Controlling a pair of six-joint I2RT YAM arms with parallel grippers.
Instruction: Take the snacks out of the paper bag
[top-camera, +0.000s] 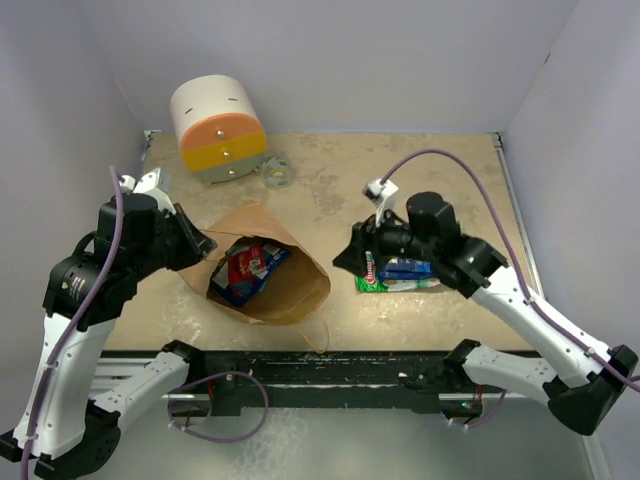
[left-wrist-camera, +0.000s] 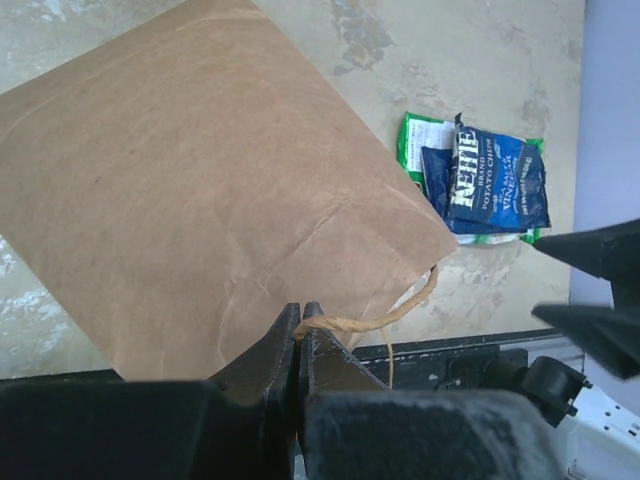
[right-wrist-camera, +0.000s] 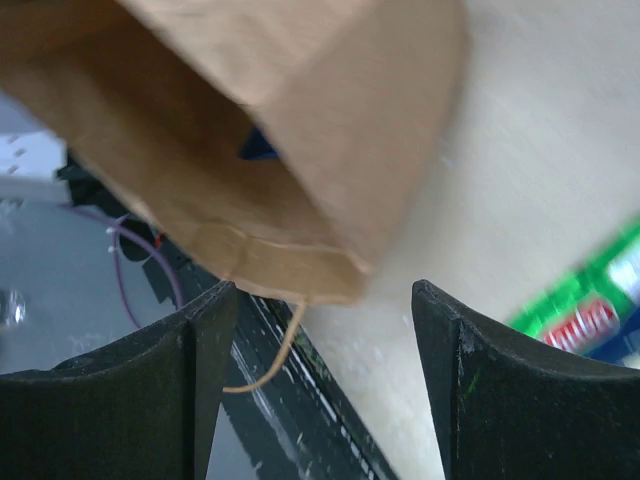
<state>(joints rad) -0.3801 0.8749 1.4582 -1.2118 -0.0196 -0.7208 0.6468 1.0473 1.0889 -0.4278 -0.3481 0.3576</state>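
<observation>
The left gripper (top-camera: 200, 245) sits at the left rim of the brown paper bag (top-camera: 295, 285). In the left wrist view its fingers (left-wrist-camera: 275, 350) are pinched tight on the bag's twisted paper handle (left-wrist-camera: 375, 318). The bag rests on the mottled beige table (top-camera: 440, 190), tilted, with its mouth gaping up toward the top camera. Inside it lie at least two snacks: a red packet (top-camera: 243, 265) and a blue packet (top-camera: 233, 289) beneath it; any others in there are too hidden to tell. Behind the bag, at the back of the table, a white, orange and yellow chest of drawers stands upright, with a small roll of tape (top-camera: 276, 172) just beside it. To the right of the bag is the right gripper (top-camera: 350, 258). Its jaws are spread wide with nothing between them, and the right wrist view shows the bag's rim just ahead of them. Just right of that gripper, under the arm's wrist, two snacks are already out on the table: a green packet (top-camera: 375, 284) and, lying on top of it, a dark blue Kettle chips packet (top-camera: 408, 268).
</observation>
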